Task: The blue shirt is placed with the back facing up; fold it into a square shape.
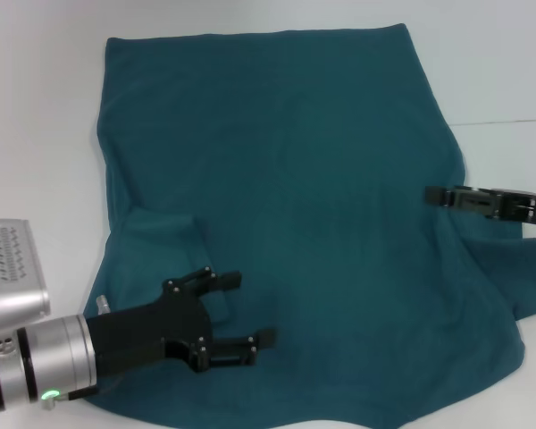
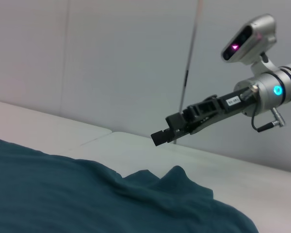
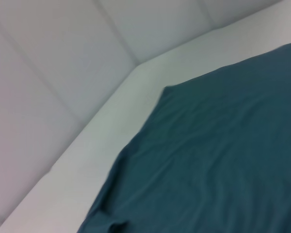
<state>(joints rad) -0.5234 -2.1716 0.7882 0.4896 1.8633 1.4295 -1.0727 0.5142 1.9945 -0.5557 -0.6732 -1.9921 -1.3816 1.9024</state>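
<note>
The blue shirt's [image 1: 295,197] neck end runs off the head view's bottom edge; the left gripper [image 1: 250,308] hides its near-left sleeve.

Left gripper [image 1: 250,309]: black fingers with small silver screws, silver cylindrical wrist, green light. Right gripper [image 2: 161,137]: black, white label, silver wrist, cyan light.

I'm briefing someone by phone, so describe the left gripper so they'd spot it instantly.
Start at the blue shirt spread over the white table. Over its near left corner hangs the left gripper, black, fingers open, on a silver arm; the right gripper is thinner, at the opposite edge.
</note>
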